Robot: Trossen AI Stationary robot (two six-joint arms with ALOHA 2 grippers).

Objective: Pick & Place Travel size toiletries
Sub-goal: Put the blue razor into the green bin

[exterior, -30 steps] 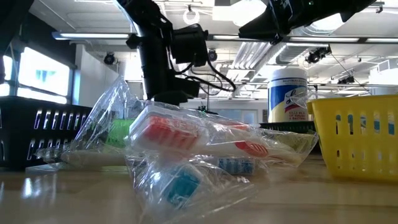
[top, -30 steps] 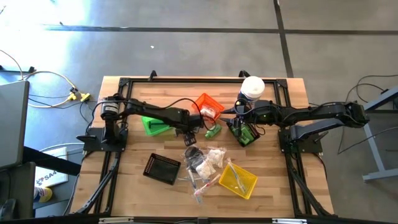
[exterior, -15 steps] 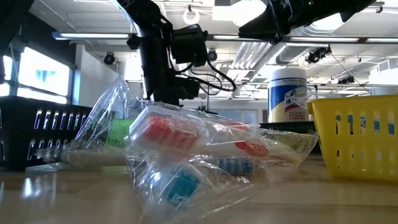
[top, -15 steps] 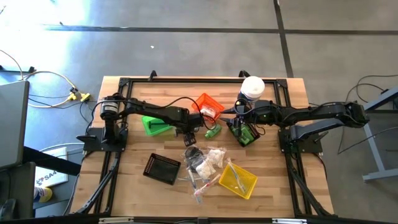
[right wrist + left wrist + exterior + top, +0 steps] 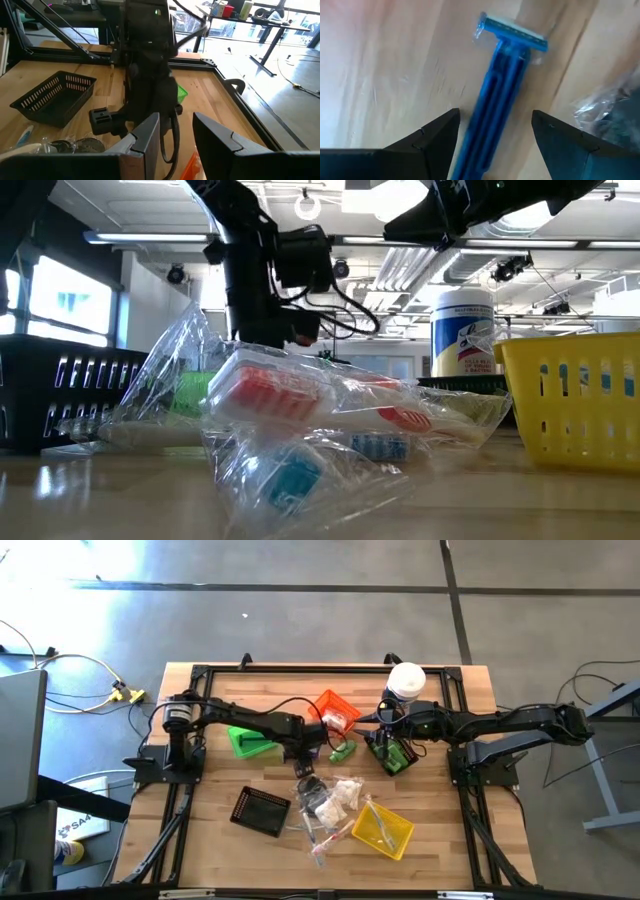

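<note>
Left end effector (image 5: 495,137) open, straddling blue razor (image 5: 502,95); bare wood around.

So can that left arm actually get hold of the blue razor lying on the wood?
Probably yes. The left gripper hangs right above the blue razor, jaws open on either side of its handle, and nothing lies between them. A clear packet sits close beside.

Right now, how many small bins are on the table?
5: green bin under the left arm, orange bin mid-table, black bin front left, yellow bin front right, another black bin under the right gripper. None seems hidden.
</note>
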